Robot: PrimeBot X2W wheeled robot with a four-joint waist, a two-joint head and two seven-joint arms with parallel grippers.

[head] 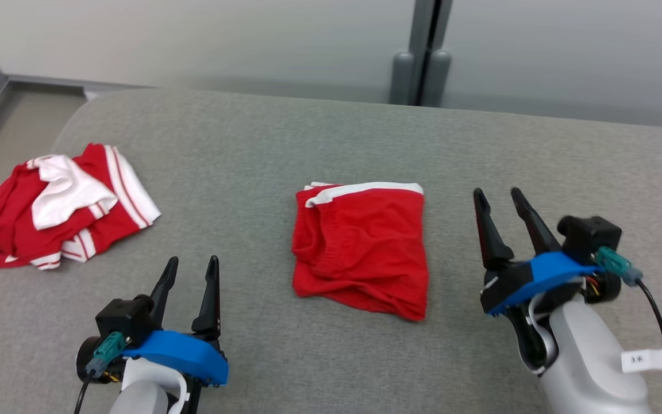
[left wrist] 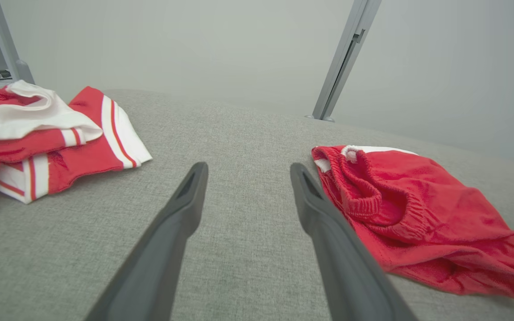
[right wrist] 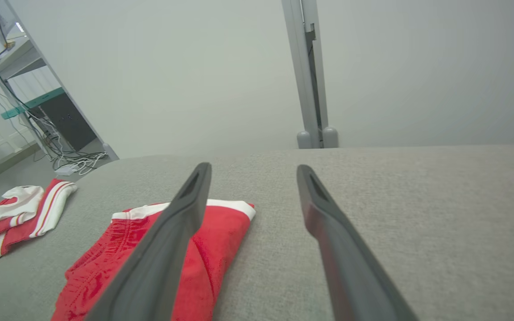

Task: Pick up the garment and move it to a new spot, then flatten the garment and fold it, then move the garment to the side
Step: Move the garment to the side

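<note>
Left fingers [head: 210,290] and right fingers [head: 489,233] both stand wide apart, holding nothing. Pinching only the top layer could pull the fold open as the shorts [head: 360,247] are shifted aside. They lie folded on the worktop [head: 308,138] between the two pairs, nearer the right, touching neither.

Left gripper [head: 193,260]: lower left, jaws spread, fingers pointing up. Right gripper [head: 497,193]: lower right, jaws spread, fingers leaning left.

On surface [head: 308,132]: garment [head: 360,247] centre; clothes pile [head: 61,207] far left; L hand [head: 193,261] btwn them, nearer; R hand [head: 497,192] right of garment.
</note>
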